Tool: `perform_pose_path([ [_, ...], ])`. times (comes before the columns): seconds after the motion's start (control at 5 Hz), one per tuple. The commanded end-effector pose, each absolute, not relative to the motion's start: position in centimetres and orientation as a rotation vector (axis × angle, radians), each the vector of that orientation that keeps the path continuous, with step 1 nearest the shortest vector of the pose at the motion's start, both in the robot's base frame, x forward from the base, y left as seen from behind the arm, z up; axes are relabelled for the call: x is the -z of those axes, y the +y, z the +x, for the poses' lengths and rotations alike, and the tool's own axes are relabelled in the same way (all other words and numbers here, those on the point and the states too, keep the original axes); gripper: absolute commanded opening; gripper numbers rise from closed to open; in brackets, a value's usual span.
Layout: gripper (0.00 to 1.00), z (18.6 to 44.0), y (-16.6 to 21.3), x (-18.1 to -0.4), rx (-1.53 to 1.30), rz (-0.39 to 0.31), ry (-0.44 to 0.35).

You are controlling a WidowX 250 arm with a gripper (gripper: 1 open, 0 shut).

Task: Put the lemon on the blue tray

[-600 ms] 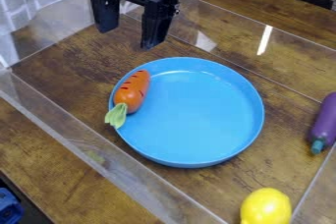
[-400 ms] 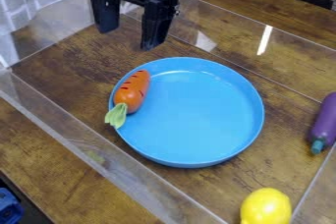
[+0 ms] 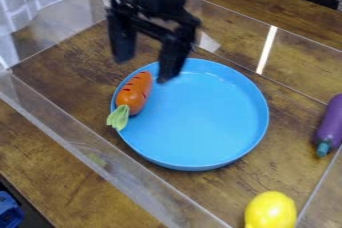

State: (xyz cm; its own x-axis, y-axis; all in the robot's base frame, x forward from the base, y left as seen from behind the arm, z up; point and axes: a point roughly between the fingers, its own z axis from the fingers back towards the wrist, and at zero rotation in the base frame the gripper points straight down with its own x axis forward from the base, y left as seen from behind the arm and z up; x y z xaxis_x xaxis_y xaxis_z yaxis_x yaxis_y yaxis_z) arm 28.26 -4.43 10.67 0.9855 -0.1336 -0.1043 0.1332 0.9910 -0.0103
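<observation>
Compared with the earlier frames, the black two-fingered robot gripper (image 3: 148,54) is now standing lower and nearer the camera, having left the far edge of the enclosure; its fingers (image 3: 173,60) are overlapping the far-left rim of the large round light-blue plastic tray (image 3: 214,122) in this view, just above the carrot. Its jaws are standing apart, released, and gripping nothing. Motion blur is softening the fingertips, so whether they are touching the tray rim or hanging above it cannot be told.

Everything else is lying as before. Counted: one tray, one lemon, one carrot, one eggplant, one gripper.

The small glossy bright-yellow oval toy lemon (image 3: 271,212) is resting on the dark wooden table (image 3: 54,172) at the bottom right, outside the tray and well apart from the gripper. The orange toy carrot with green leaves (image 3: 130,94) is lying across the tray's left rim, leaves pointing down-left. The purple toy eggplant (image 3: 329,122) is lying at the right edge, partly cut off. Clear plastic walls (image 3: 40,97) are enclosing the work area.
</observation>
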Motion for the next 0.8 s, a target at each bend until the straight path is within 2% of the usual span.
perform_pose_path([
  [0.0,1.0,27.1,-8.9,-10.6,0.247,0.001,0.052],
  [0.2,1.0,26.0,-13.2,-8.5,0.359,0.015,0.039],
  [0.4,1.0,25.9,-16.2,-6.2,0.422,0.025,0.044],
  [0.6,1.0,26.2,-18.0,-4.7,0.421,0.027,0.053],
])
